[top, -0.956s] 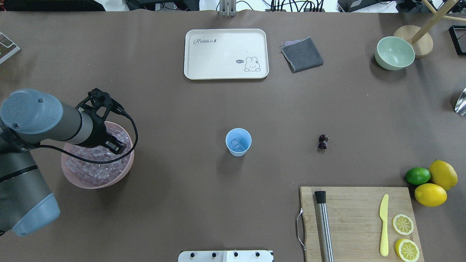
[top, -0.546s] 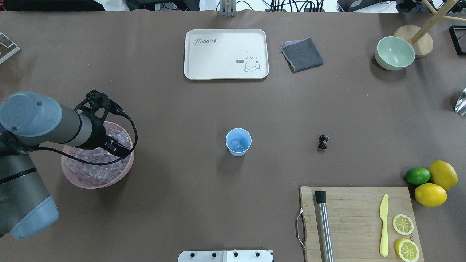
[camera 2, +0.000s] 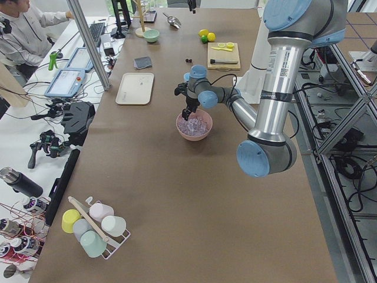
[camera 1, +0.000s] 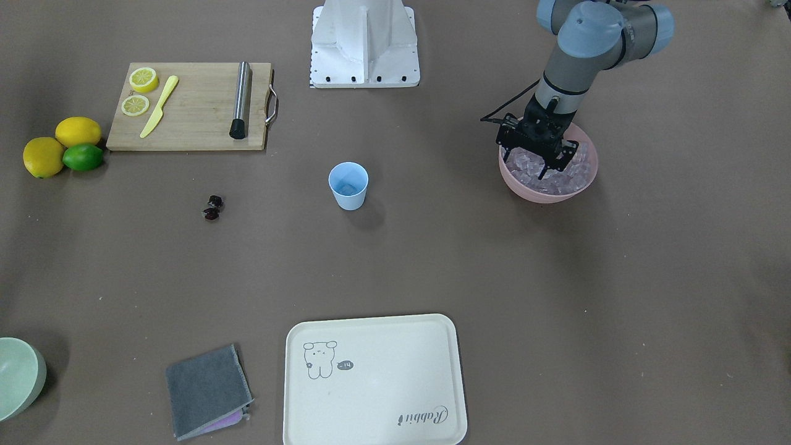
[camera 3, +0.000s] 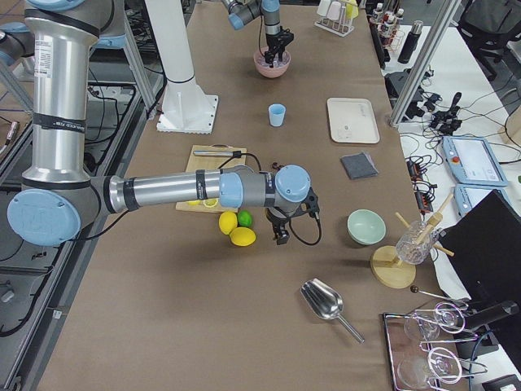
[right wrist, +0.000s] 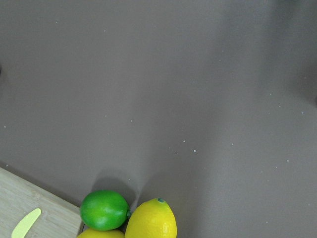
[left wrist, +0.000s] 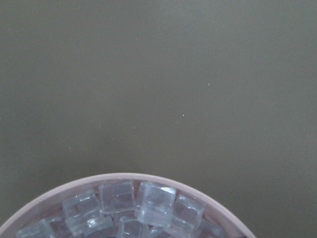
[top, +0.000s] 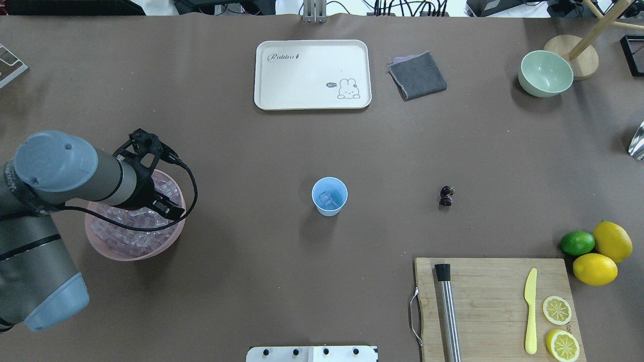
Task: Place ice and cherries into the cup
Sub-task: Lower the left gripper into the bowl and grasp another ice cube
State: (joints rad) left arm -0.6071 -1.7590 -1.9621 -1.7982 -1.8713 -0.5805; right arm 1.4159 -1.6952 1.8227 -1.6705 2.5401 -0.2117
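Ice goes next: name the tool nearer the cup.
Left. The left tool hangs over the pink bowl, left of the cup; the right tool past the cherries, near the lemons.

Arms (top: 30, 251): silver-grey tubes, pale blue joint caps. Left claw (camera 1: 539, 165): black, skeletal. Black cable (top: 195, 188) looped off wrist. White base (camera 1: 364, 43).

Below the left end effector (camera 1: 536, 168), glassy clear ice (left wrist: 156, 203) fills a smooth pink plastic bowl (top: 126, 254). The surface (top: 241, 151) around it is matt brown and paper-like. Farther off, the cup (top: 329, 211) looks like smooth plastic.
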